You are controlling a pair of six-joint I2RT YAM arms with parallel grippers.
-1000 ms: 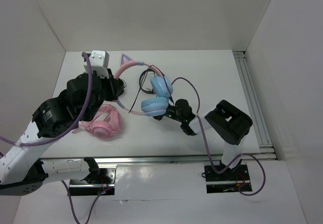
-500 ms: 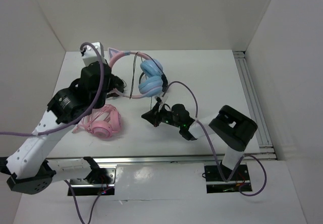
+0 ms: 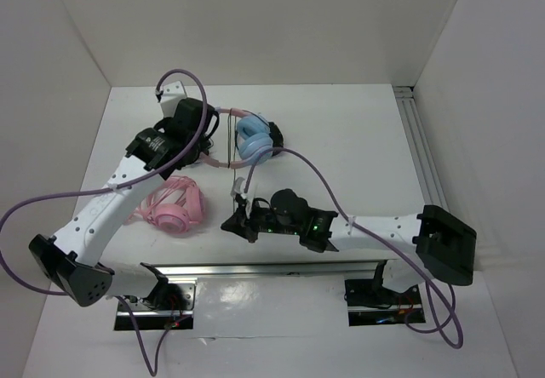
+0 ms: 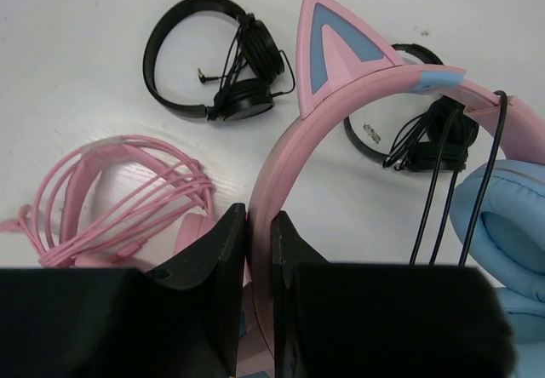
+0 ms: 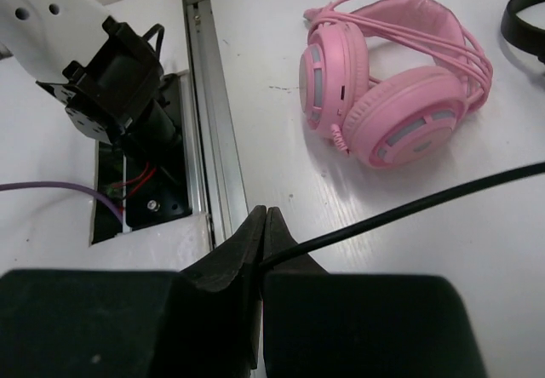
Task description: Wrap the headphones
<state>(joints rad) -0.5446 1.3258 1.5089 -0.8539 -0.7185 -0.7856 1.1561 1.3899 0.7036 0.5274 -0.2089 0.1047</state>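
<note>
Pinching the pink cat-ear headband of the headphones (image 4: 341,114), the left end effector (image 4: 260,225) is pressing its two fingers against either face of the band, with only the band's thickness between them. In the top view this is happening at the upper centre-left of the frame, where the light blue ear cups are sitting just right of the arm's wrist; whether they are touching the worktop (image 3: 358,140) cannot be told. The right end effector (image 5: 262,225) is squeezing its fingers together on the thin black cable (image 5: 409,206), which is running from the fingertips toward the right edge of the right wrist view. From above, that end effector is sitting at lower centre, well apart from the ear cups.

The all-pink headphones (image 5: 400,110) are lying on the worktop at the left of the top view. One pair of black headphones (image 4: 213,63) is lying at upper left of the left wrist view, and a second black pair (image 4: 426,131) is showing only partly behind the band and cable loops. The headband's lower part is disappearing behind the left fingers, one ear cup is running off the frame's right edge, and the cable's course is proving hard to trace from above.
</note>
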